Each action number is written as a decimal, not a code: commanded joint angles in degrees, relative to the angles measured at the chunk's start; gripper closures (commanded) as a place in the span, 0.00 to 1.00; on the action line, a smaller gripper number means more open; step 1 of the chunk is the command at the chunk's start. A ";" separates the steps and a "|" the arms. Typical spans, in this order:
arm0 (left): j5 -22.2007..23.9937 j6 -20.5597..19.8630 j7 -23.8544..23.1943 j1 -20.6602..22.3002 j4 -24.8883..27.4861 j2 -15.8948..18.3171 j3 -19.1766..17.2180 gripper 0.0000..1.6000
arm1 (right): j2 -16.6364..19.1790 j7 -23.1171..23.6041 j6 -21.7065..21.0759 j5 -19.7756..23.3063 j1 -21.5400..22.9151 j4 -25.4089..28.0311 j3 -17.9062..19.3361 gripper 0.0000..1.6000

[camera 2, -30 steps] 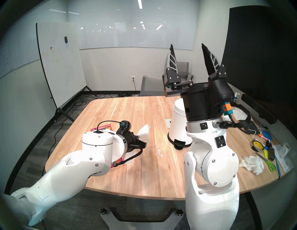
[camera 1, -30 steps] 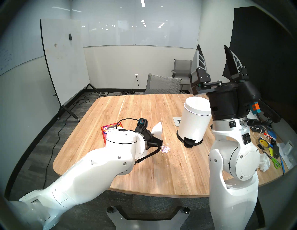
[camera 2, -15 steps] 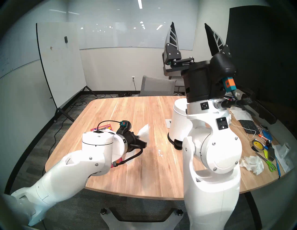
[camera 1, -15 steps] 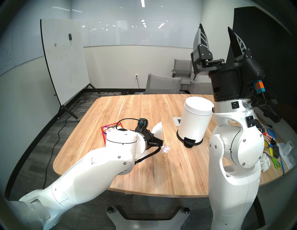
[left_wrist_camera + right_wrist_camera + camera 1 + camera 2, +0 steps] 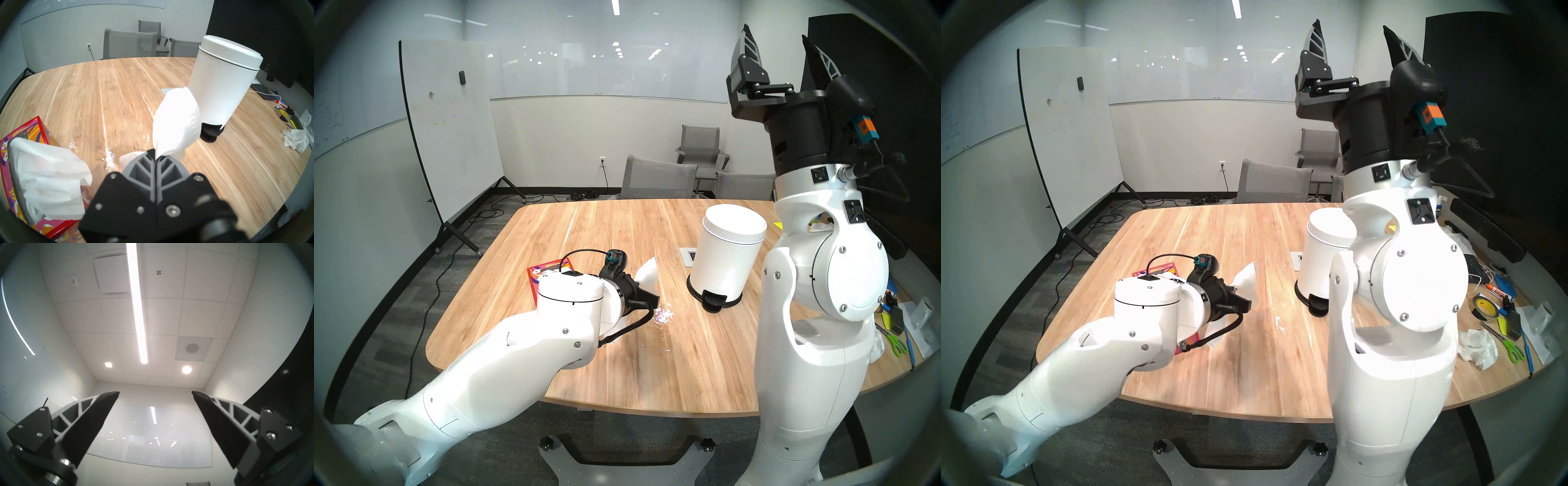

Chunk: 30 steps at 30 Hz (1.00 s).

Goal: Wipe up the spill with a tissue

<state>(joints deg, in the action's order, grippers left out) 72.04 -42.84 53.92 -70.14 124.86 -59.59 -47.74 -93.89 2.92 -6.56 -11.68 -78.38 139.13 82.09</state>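
Item: tissue box. Red floral cardboard, near left part of the surface. A white sheet stands puffed out of its slot, ready for a further pull if one is needed.

Item: left gripper. Closed on the tissue, pinching it at its lower corner so that the loose body stands up and fans out free beyond the fingertips. Gripper points downward and toward the right, raised off the wood. Judged purpose: the sheet is carried clear of the surface so that it stays dry until pressed down.

Item: the spill. Clear liquid with bright white glints, lying on the bare wood just right of the tissue box and just beyond the left gripper, on its near side. Not yet touched by the tissue; the wipe is judged still to be done.

Item: pedal bin. White, lid shut, black pedal facing the near edge; stands right of the spill, well apart from it. Likely the place for the used sheet.

Item: right gripper. Jaws wide apart, empty, pointing up toward the ceiling, high above the right side of the surface; still rising, judged moving out of the way.

Item: crumpled paper wad. Far right edge, among scissors and tape; no part in the wipe.
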 commanded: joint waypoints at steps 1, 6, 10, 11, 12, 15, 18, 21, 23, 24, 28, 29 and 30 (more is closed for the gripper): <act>-0.11 0.14 -0.15 0.70 0.90 -0.43 -0.22 1.00 | -1.42 -0.62 -5.72 -1.92 5.91 0.87 1.11 0.00; -0.04 0.14 -0.17 0.77 0.93 -0.44 -0.22 1.00 | -1.71 -0.77 -11.23 -3.52 9.48 -0.27 1.72 0.00; -0.01 0.14 -0.18 0.82 0.95 -0.44 -0.22 1.00 | -1.76 -0.62 -15.23 -4.66 12.89 -1.81 1.38 0.00; 0.01 0.14 -0.18 0.84 0.96 -0.44 -0.22 1.00 | -1.93 -0.56 -16.48 -5.04 12.27 -1.74 1.14 0.00; 0.01 0.14 -0.18 0.84 0.96 -0.44 -0.22 1.00 | -1.93 -0.56 -16.48 -5.04 12.27 -1.74 1.14 0.00; 0.04 0.14 -0.19 0.88 0.96 -0.44 -0.21 1.00 | -2.31 -0.39 -20.17 -5.83 14.68 -3.32 0.49 0.00; 0.05 0.14 -0.19 0.91 0.97 -0.44 -0.20 1.00 | -2.66 -0.27 -23.53 -6.60 16.53 -5.09 -0.10 0.00; 0.05 0.15 -0.20 0.96 1.02 -0.45 -0.20 1.00 | -2.82 0.01 -27.00 -7.61 18.43 -6.74 -0.62 0.00; 0.04 0.15 -0.21 0.99 1.05 -0.45 -0.20 1.00 | -3.16 0.22 -29.24 -8.20 19.40 -7.42 -0.92 0.00; 0.04 0.15 -0.21 0.99 1.05 -0.45 -0.20 1.00 | -3.16 0.22 -29.24 -8.20 19.40 -7.42 -0.92 0.00; 0.03 0.16 -0.23 1.04 1.10 -0.45 -0.19 1.00 | -3.67 0.71 -33.80 -9.48 21.78 -8.61 -1.56 0.00; 0.03 0.16 -0.23 1.05 1.11 -0.45 -0.18 1.00 | -3.82 0.88 -35.14 -9.84 22.42 -8.91 -1.77 0.00; 0.03 0.16 -0.23 1.06 1.12 -0.45 -0.18 1.00 | -4.00 0.97 -35.98 -10.12 22.45 -9.00 -1.96 0.00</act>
<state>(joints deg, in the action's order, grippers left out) 72.26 -42.84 53.85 -69.76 124.91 -59.64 -47.74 -96.52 3.44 -37.19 -20.18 -61.50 130.70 81.36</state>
